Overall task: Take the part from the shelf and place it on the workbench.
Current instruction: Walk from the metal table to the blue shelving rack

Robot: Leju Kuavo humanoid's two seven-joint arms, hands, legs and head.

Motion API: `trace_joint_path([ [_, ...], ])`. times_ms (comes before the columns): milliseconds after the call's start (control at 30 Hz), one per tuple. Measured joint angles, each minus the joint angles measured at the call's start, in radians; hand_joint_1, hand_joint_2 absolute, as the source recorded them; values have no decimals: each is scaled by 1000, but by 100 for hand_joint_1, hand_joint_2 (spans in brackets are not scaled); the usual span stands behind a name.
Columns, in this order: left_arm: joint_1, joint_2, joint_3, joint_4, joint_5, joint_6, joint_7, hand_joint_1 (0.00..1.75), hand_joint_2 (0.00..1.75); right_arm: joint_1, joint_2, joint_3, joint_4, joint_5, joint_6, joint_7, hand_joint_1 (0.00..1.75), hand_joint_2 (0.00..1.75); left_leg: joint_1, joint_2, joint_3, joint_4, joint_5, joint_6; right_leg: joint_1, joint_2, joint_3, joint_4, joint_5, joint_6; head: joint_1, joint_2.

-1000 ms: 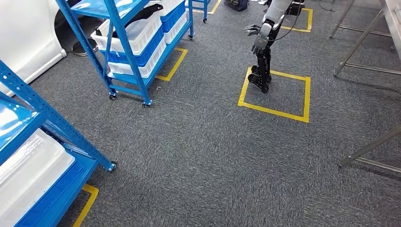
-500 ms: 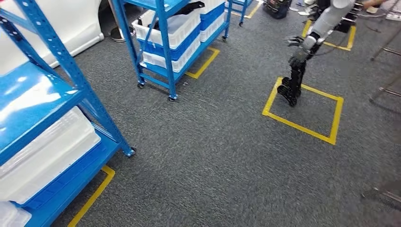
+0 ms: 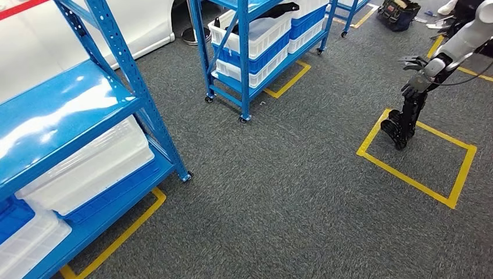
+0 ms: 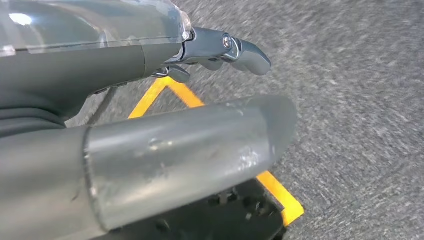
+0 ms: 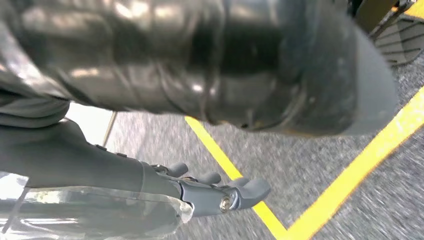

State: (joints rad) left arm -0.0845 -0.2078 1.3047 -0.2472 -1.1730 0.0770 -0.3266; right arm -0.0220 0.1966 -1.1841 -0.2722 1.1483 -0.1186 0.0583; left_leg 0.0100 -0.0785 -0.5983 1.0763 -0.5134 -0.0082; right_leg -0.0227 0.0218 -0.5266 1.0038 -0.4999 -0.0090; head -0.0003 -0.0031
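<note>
— Left robot hand [image 4: 165, 150]?
— Spread and holding nothing: thick grey thumb well apart from the darker fingers [image 4: 240, 47], stretched out above grey carpet [image 4: 360, 100]. Just past the thumb, a corner of yellow floor tape [image 4: 185, 95].
— And the right robot hand [image 5: 210, 65]?
— Likewise spread, nothing in it. Fingers [image 5: 220, 192] straight, thumb held away from them, over yellow tape lines [image 5: 350, 175] on the same carpet.
— Where is the part?
— On the wheeled blue shelf [image 3: 244, 75] across the floor, well apart from both hands. Looks to be the black part [image 3: 264, 10] lying across the topmost white crate [image 3: 256, 35]; too small to tell its shape. Below that, a blue crate [image 3: 256, 58] and another white crate [image 3: 250, 75].
— Anything nearer?
— Close on the left, a second blue shelf [image 3: 75, 110] with a glossy blue board, and under it a white bin [image 3: 93, 168] turned bottom up. Lower still, a blue bin [image 3: 11, 215] beside another white bin [image 3: 32, 241]. Yellow tape [image 3: 125, 229] along that shelf's foot.
— Off to the right?
— Another humanoid robot [image 3: 410, 107], standing at the corner of a yellow taped square [image 3: 418, 183], silver arm reaching down from the picture's edge. Behind it, a black bag [image 3: 398, 13] on the floor.
</note>
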Motion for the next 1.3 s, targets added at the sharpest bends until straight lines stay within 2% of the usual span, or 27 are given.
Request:
trace_joint_path([
  [33,-1,0,0,0,0,0,0,0,0,2,0,-1,0,2,1,0,0,0,0,33,-30,63,-34,-3,3,-15,1,-1,-1,-5,-1,0],
  [67,-3,0,0,0,0,1,1,0,0,3,0,-2,1,4,1,0,0,0,1,54,-64,133,-67,-7,6,-31,1,-1,-2,-9,-1,0],
  [100,-4,0,0,0,0,1,1,0,0,4,0,-4,2,5,2,0,0,0,3,65,-91,190,-87,-10,8,-47,1,0,-4,-10,-1,0],
  [133,-3,-1,0,0,0,2,2,0,0,4,0,-6,2,6,3,0,0,0,4,70,-104,219,-91,-12,10,-61,2,0,-5,-11,-1,0],
  [167,-1,-1,0,0,1,3,3,0,0,3,0,-7,3,6,4,0,0,0,4,74,-97,207,-75,-12,10,-74,3,0,-7,-10,-1,0],
  [233,0,-1,0,0,1,6,4,0,0,0,0,-8,4,8,6,0,0,0,3,98,-26,79,-11,-7,11,-98,10,1,-12,-6,-1,0],
  [300,-3,0,0,0,1,9,5,0,0,-1,0,-10,6,11,7,1,0,0,-4,129,38,-40,28,4,15,-118,18,1,-18,3,-1,0],
  [333,-4,0,0,0,1,11,5,0,0,-2,0,-11,7,12,7,2,0,0,-8,136,49,-64,32,10,17,-126,20,1,-21,8,-1,0],
  [400,-2,0,0,0,1,15,5,0,0,-8,0,-12,7,15,7,2,0,0,-10,120,46,-70,31,20,18,-142,26,-2,-22,18,-1,0],
  [433,1,0,0,0,2,16,5,0,0,-10,0,-13,7,16,7,3,0,0,-8,110,49,-75,35,25,16,-138,29,0,-26,23,-1,0],
  [500,2,0,0,0,2,17,5,0,0,-11,0,-14,8,17,8,4,0,0,-3,92,55,-88,44,37,12,-94,14,42,-59,32,0,0],
  [567,-1,0,0,0,2,18,5,0,0,-8,-1,-15,10,18,8,5,0,0,-2,72,55,-91,49,44,8,-40,-44,160,-123,38,0,0],
  [600,-3,0,0,0,2,18,5,0,0,-7,-1,-16,11,19,8,5,0,0,-2,61,54,-90,49,46,8,-31,-78,224,-147,40,0,0],
  [633,-3,0,0,0,2,19,5,0,0,-7,-1,-16,12,20,9,6,0,0,-2,49,54,-89,49,46,8,-27,-103,268,-155,42,0,0],
  [667,-3,0,0,0,3,20,6,0,0,-6,-1,-16,13,21,9,6,0,0,-2,36,54,-88,48,45,7,-26,-112,276,-141,44,0,0],
  [700,-2,0,0,0,3,22,6,0,0,-6,-1,-16,14,22,10,7,0,0,-2,22,55,-85,47,44,4,-22,-103,246,-109,45,0,0],
  [767,-2,-1,0,0,5,27,9,0,0,-4,-1,-17,15,24,12,8,0,0,-1,-5,54,-75,41,37,-3,13,-58,126,-33,46,0,0],
  [800,-3,-1,0,0,6,30,10,0,0,-4,0,-18,15,25,13,8,0,0,-2,-18,49,-67,38,32,-7,35,-39,75,-13,44,0,0],
  [867,-5,-1,0,0,7,34,12,0,0,-3,0,-20,16,27,14,7,0,0,-1,-38,37,-57,35,19,-6,60,-27,37,-9,36,-1,0],
  [933,-2,-1,0,0,8,36,13,0,0,-6,0,-22,16,29,16,8,0,0,2,-50,29,-54,35,6,-4,39,-25,32,-9,22,-1,0],
  [1000,0,-1,1,0,7,38,14,0,0,-6,0,-23,16,31,18,8,0,0,2,-11,12,-17,11,-2,-4,13,-20,26,-7,5,-1,0],
  [1067,-3,-1,1,0,7,39,14,0,0,-3,0,-23,16,33,20,8,0,0,1,47,-40,93,-48,-7,1,-17,-18,24,-8,-6,-1,0],
  [1133,-4,-2,0,0,7,39,15,0,0,-1,0,-24,17,34,21,8,0,0,2,67,-97,211,-94,-10,8,-48,-18,24,-11,-11,-1,0],
  [1167,-3,-2,0,0,6,39,16,0,0,-2,0,-24,17,34,21,8,0,0,3,71,-105,229,-92,-10,10,-63,-17,24,-12,-11,-1,0],
  [1200,-2,-3,0,0,6,39,16,0,0,-3,0,-24,17,34,21,8,0,0,2,74,-92,207,-72,-9,11,-76,-15,24,-14,-11,-1,0],
  [1233,-1,-3,1,0,6,39,17,0,0,-4,0,-24,17,34,21,8,0,0,2,82,-60,149,-40,-5,12,-87,-13,24,-15,-10,-1,0],
  [1300,-2,-3,1,0,6,39,17,0,0,-5,1,-24,17,34,21,8,0,0,-6,121,13,11,9,6,15,-109,-6,25,-20,-4,-1,0],
])
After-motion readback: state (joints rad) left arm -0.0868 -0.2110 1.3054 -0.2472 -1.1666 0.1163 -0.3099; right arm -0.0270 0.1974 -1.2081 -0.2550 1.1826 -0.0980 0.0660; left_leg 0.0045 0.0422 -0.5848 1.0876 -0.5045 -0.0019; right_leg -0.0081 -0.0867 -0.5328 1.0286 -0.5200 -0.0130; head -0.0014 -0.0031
